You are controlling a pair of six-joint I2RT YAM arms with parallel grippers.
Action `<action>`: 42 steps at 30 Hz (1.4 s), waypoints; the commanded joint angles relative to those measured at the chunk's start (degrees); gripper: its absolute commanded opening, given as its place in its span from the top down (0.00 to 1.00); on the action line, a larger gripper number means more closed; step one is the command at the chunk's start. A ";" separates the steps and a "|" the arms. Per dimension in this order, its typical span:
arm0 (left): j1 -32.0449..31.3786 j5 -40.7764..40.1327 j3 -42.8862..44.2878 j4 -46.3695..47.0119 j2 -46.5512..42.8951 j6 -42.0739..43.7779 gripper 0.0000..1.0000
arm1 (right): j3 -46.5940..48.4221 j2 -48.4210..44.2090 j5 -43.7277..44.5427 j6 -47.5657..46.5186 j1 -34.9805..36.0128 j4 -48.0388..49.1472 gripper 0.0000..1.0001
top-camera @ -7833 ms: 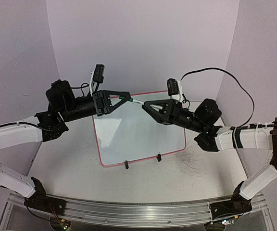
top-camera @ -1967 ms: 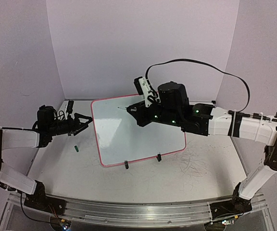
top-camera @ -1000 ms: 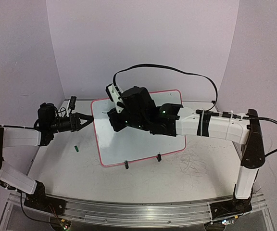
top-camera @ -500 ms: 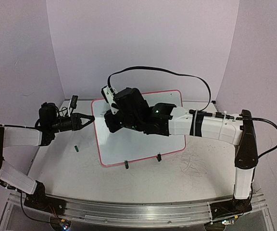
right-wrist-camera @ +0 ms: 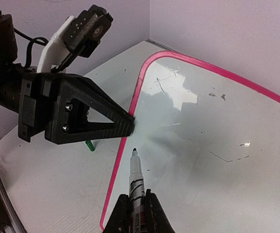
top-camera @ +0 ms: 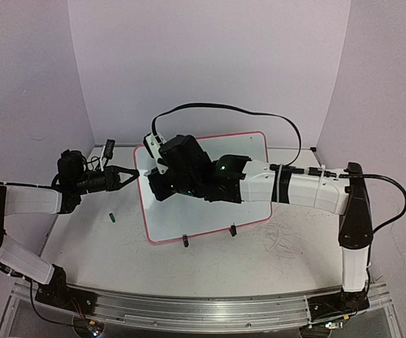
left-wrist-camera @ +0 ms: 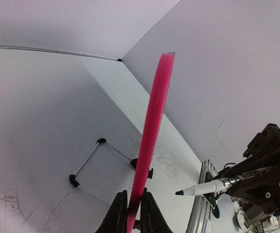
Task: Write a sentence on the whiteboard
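So the worktop (top-camera: 259,260) has the whiteboard (top-camera: 210,215) propped up tilted on its two black clip feet (top-camera: 186,241), roughly in the middle. The left claw (left-wrist-camera: 133,206) is pinched onto the board's pink left edge. The right claw (right-wrist-camera: 134,203) is clamped around a pen (right-wrist-camera: 136,177), with the tip aimed at the white surface just inside that same edge. Honestly can't tell if it's touching. A small green piece (top-camera: 111,217) lies on the worktop left of the board.

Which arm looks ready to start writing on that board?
Right. The right fingers hold the uncapped pen, tip poised by the whiteboard near its left edge; the left fingers only pinch the frame.
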 commanded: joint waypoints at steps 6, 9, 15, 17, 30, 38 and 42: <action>-0.81 0.31 0.82 3.26 0.62 1.18 0.96 | 6.45 3.60 2.47 0.60 0.34 -0.52 1.00; -0.87 0.24 0.63 3.21 0.48 1.45 0.97 | 6.83 3.87 3.08 0.74 0.33 -0.81 1.00; -0.90 0.29 0.52 3.26 0.23 1.70 0.99 | 7.30 4.49 2.55 1.39 0.33 -1.63 1.00; -0.92 0.28 0.42 3.25 0.10 1.81 1.00 | 7.32 4.56 2.47 1.41 0.33 -1.65 1.00; -0.98 0.68 0.18 3.24 -0.68 1.86 1.00 | 8.53 6.09 2.02 1.73 0.34 -1.91 1.00; -0.99 0.97 0.34 3.21 -1.15 1.67 1.00 | 8.14 6.35 3.34 2.41 0.32 -2.69 1.00; -0.98 1.09 0.38 3.24 -1.19 1.68 1.00 | 7.87 6.40 4.18 2.77 0.26 -3.07 1.00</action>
